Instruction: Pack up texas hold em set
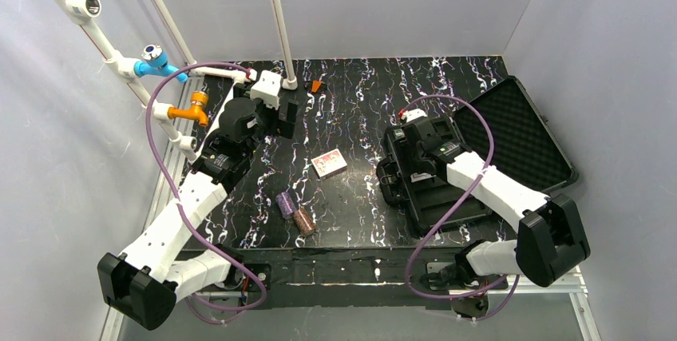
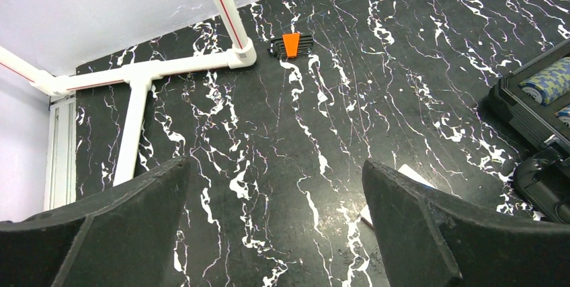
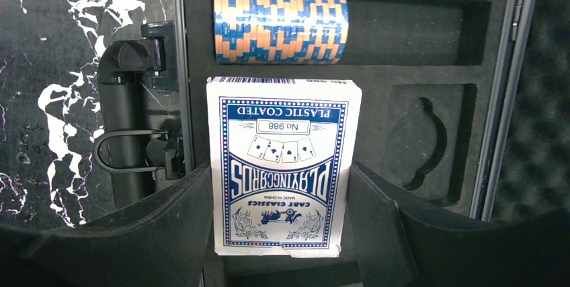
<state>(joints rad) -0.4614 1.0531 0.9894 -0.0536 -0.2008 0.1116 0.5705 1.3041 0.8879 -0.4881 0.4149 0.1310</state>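
Case (image 1: 511,133): at least two chip stacks (image 3: 279,23); one blue card deck (image 3: 282,166), clamped by right gripper (image 3: 279,183); left gripper (image 2: 274,165) spread, empty; table (image 1: 359,93): one red deck (image 1: 329,164), two chip rolls (image 1: 304,221) at its 7 o'clock.

We see a black, white-veined marble-pattern tabletop (image 1: 351,197), a white plastic pipe frame (image 1: 279,21) at eleven o'clock, a small orange-and-black tool holder (image 1: 316,85) at twelve

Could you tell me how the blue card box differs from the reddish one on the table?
The blue card box sits between the right gripper's fingers over the open case; the reddish card box lies free on the table, no gripper on it. The blue card box has blue print on white; the reddish card box has a pink-red face. Both are flat rectangular packs.
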